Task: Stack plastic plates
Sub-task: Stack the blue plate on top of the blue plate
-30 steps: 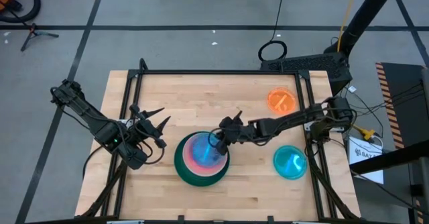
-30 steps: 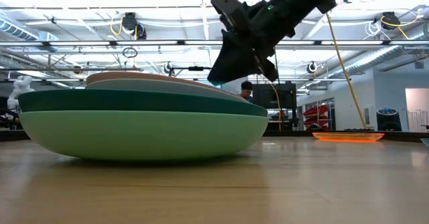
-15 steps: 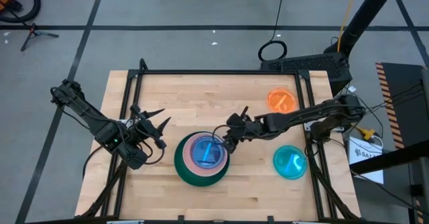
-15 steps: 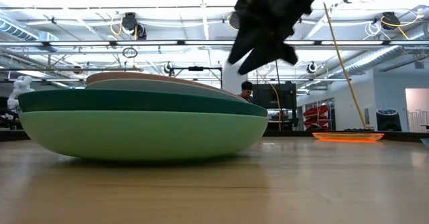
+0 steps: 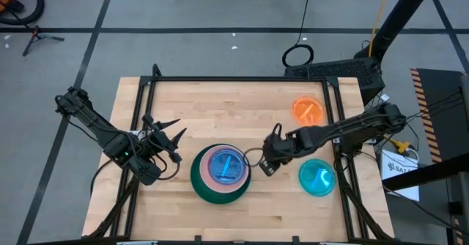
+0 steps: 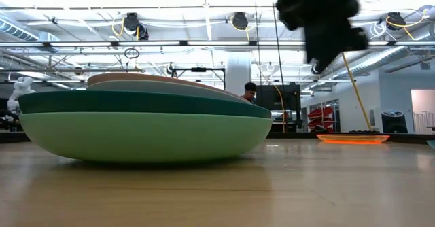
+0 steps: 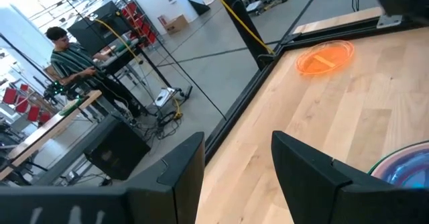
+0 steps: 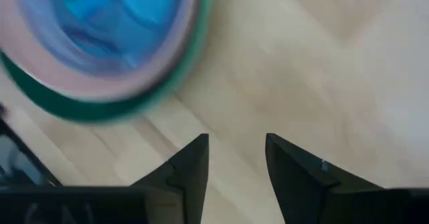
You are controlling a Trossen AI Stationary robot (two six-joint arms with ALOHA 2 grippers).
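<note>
Green-rimmed stack of plates [image 5: 220, 174] at tabletop [image 5: 220, 105] centre with blue plate [image 5: 226, 166] on top, right tool [image 5: 268, 157] spread and empty just beside it, orange plate [image 5: 308, 110] and second blue plate [image 5: 317, 177] apart, left tool [image 5: 167, 139] spread, waiting left of stack.

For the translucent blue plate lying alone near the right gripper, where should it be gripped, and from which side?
Probably by the rim, on the edge facing the right gripper. The translucent blue plate lies flat and shallow on the table, apart from the stack and the orange plate, so only its thin raised edge offers a hold. Come down from above, one finger inside the rim and one outside.
</note>
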